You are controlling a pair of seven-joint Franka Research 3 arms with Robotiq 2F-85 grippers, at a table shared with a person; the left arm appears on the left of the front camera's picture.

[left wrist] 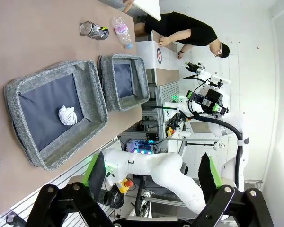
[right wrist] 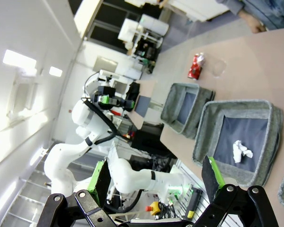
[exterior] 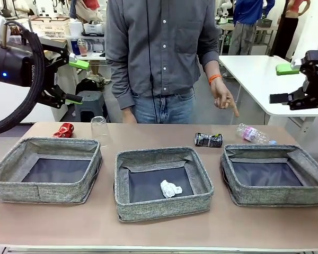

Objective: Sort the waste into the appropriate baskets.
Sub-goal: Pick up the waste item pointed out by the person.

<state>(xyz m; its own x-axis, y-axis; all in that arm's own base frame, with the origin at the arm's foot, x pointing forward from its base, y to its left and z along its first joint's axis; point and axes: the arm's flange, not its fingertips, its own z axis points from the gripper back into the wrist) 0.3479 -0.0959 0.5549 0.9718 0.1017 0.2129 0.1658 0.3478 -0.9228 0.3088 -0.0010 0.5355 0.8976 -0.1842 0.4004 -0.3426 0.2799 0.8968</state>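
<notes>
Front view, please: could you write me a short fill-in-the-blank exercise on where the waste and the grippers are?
The tissue lies in the ____ basket.
The red can lies on the ____, beside the cup.
The left gripper and the right gripper are both ____.
Missing words: middle; table; open.

Front camera faces the person [exterior: 159, 47] across the brown table [exterior: 148, 132]; both wrist cameras, high and rolled sideways, share the middle grey woven fabric bin [exterior: 161, 154]
</notes>
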